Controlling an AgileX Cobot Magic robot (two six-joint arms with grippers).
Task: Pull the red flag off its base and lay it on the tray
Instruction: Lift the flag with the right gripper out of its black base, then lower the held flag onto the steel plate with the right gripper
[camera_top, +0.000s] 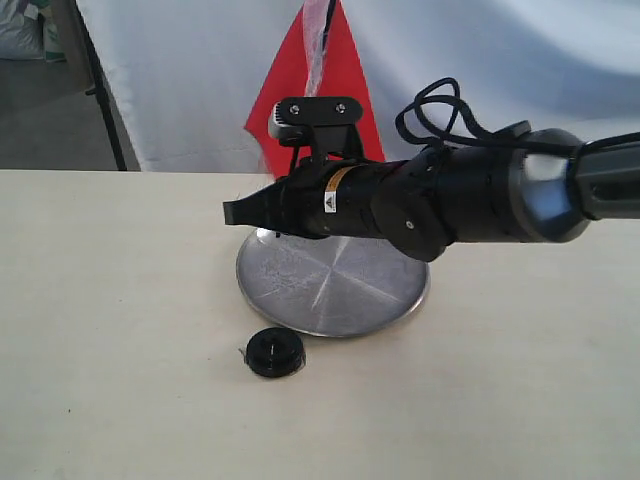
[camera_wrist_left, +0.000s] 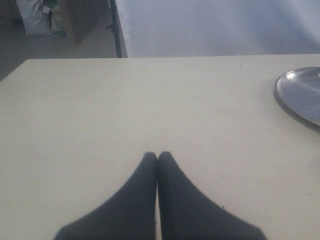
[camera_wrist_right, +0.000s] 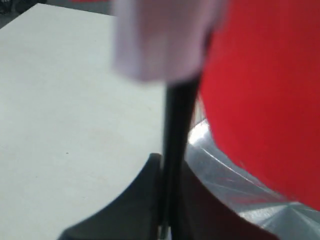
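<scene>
My right gripper (camera_top: 235, 212) is shut on the thin black pole (camera_wrist_right: 176, 130) of the red flag (camera_top: 300, 85), holding it up above the far left part of the silver tray (camera_top: 330, 285). The red cloth (camera_wrist_right: 265, 85) and its whitish strip (camera_wrist_right: 160, 40) cover the right and upper middle of the right wrist view. The black round base (camera_top: 274, 353) lies alone on the table in front of the tray, apart from the flag. In the left wrist view my left gripper (camera_wrist_left: 157, 156) is shut on nothing over bare table, with the tray's rim (camera_wrist_left: 285, 97) off to one side.
A white cloth backdrop (camera_top: 190, 80) hangs behind the table's far edge. A dark stand leg (camera_top: 100, 90) stands at the back left. My right arm (camera_top: 500, 195) reaches in from the right over the tray.
</scene>
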